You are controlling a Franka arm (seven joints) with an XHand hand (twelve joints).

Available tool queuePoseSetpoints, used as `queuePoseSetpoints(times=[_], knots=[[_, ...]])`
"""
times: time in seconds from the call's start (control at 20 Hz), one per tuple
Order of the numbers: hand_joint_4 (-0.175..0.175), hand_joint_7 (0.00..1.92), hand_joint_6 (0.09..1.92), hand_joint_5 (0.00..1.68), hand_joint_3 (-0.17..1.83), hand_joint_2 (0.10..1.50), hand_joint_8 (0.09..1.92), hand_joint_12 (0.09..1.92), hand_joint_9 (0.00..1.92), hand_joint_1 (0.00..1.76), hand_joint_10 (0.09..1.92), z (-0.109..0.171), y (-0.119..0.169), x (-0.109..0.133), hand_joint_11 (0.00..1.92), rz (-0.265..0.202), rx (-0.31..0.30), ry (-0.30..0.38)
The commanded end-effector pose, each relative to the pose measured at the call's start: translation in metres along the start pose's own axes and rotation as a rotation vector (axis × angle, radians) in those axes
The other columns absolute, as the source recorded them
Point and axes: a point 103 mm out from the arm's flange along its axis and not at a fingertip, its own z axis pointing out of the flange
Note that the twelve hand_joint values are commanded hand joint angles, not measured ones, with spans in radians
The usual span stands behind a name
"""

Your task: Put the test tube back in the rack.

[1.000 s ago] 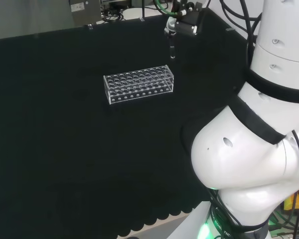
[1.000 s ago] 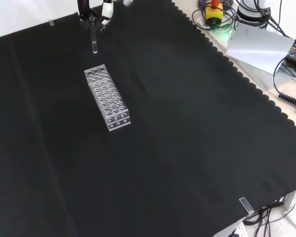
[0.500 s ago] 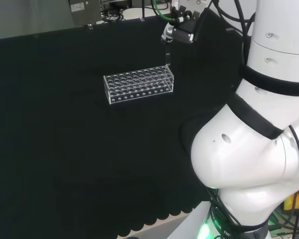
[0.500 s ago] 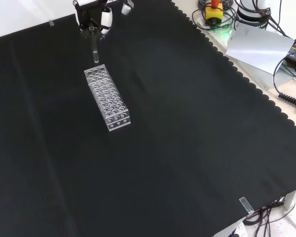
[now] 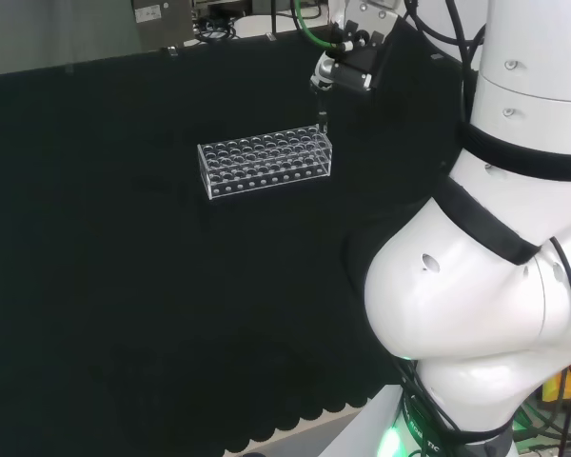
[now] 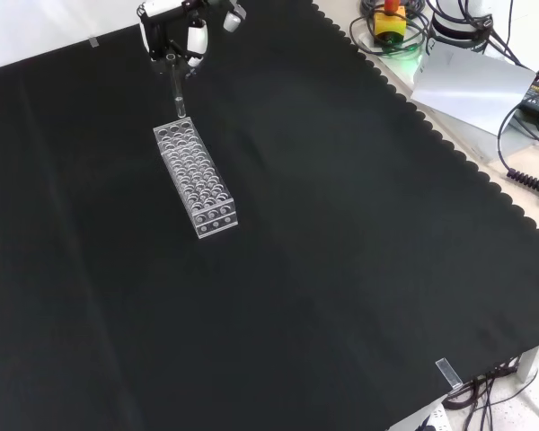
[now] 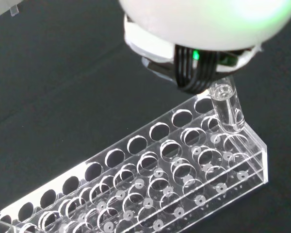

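In the head view, the clear rack (image 5: 265, 161) lies on the black cloth (image 5: 124, 286) just above centre, its long side running from 9 to 3 o'clock. At the rack's 1 o'clock corner the test tube (image 5: 322, 118) hangs upright, its lower end right at the corner holes. Above the tube, the hand (image 5: 348, 59) pinches its top between curled fingers.

In the front view the rack (image 6: 196, 179) runs from 11 to 5 o'clock, and the tube (image 6: 178, 93) stands upright at its far end, beneath the hand (image 6: 172, 27).

In the wrist view the tube's closed end (image 7: 222, 91) sits over a corner hole of the rack (image 7: 150, 179); how deep its lower end has gone in is unclear.
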Motion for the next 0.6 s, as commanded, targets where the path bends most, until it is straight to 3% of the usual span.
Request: queuePoseSetpoints(times=[0.05,0.6], knots=[[-0.175,1.42,0.11,1.39,0.6,0.64,0.63,0.85,1.32,1.44,0.61,0.005,-0.004,-0.004,1.3,0.011,0.013,0.025],[-0.175,1.42,0.11,1.39,0.6,0.64,0.63,0.85,1.32,1.44,0.61,0.015,-0.01,0.003,1.3,0.001,0.041,0.037]])
